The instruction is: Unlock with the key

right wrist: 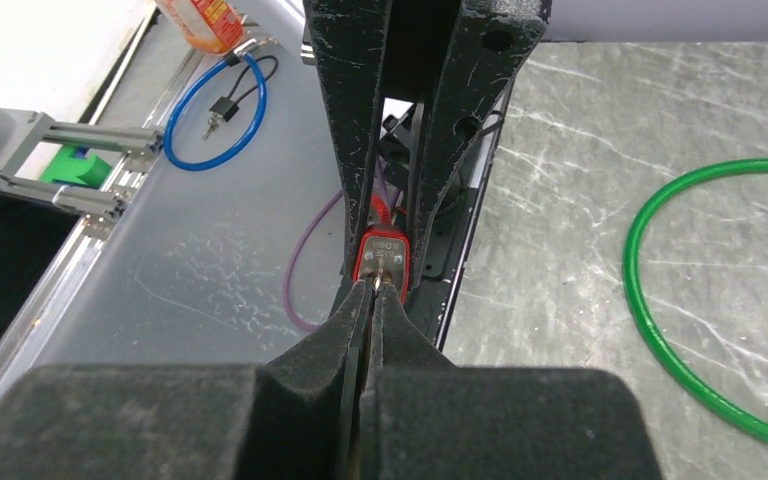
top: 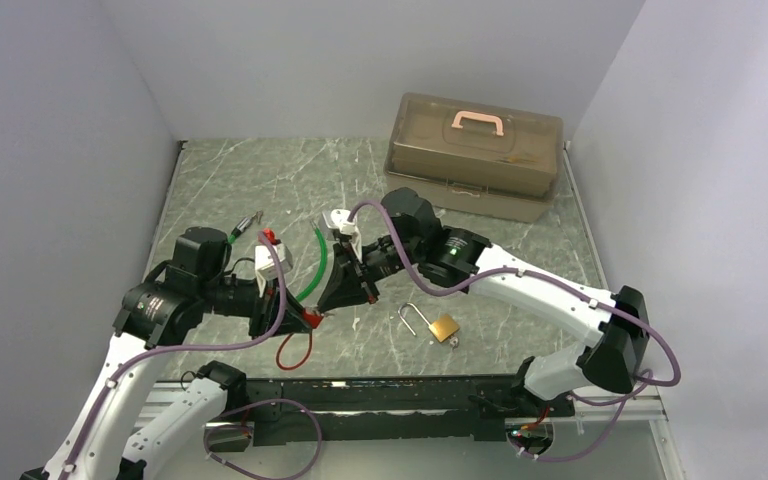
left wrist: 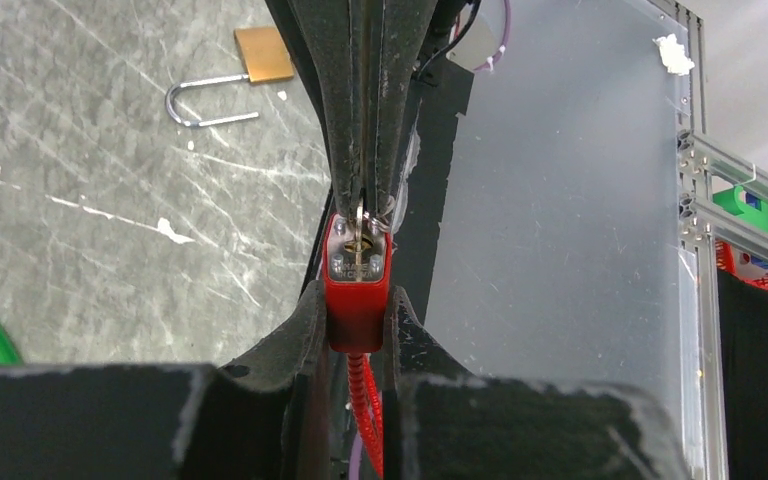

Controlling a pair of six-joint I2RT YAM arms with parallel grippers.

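Grey marbled surface, walled in white on three sides.

- A small red cable lock (top: 310, 318) is held clear of the surface at the near middle. It is clamped across its body by the left end effector (top: 298, 312), whose fingers are parted only by the lock's width.
- A thin metal key (left wrist: 362, 240) is seated in the keyway on the lock's metal face. It is pinched by the right end effector (top: 338, 298), which is closed fully on it.
- A red coiled cable (top: 293, 352) hangs in a loop from the lock, clear of the surface.
- Further out are noted a loop of green cable (right wrist: 633, 250), a brass padlock with its shackle swung open (top: 444, 327), and a translucent brown toolbox with a pink handle (top: 475, 150) at the rear right.

Progress, as judged: the lock has been lifted and braced, and the key has been entered. The turn of the key and the release of the cable are taken as outstanding. Whether any turn has been made cannot be told.

Views compared:
- From the top external view the key itself cannot be made out. Only the meeting of the two end effectors is given.
- From the left wrist view the keyway face and the key are shown plainly.
- From the right wrist view the pinch on the key is confirmed. A blue cable loop (right wrist: 168, 140) is also seen lying beyond the surface's edge, which appears in no other view.
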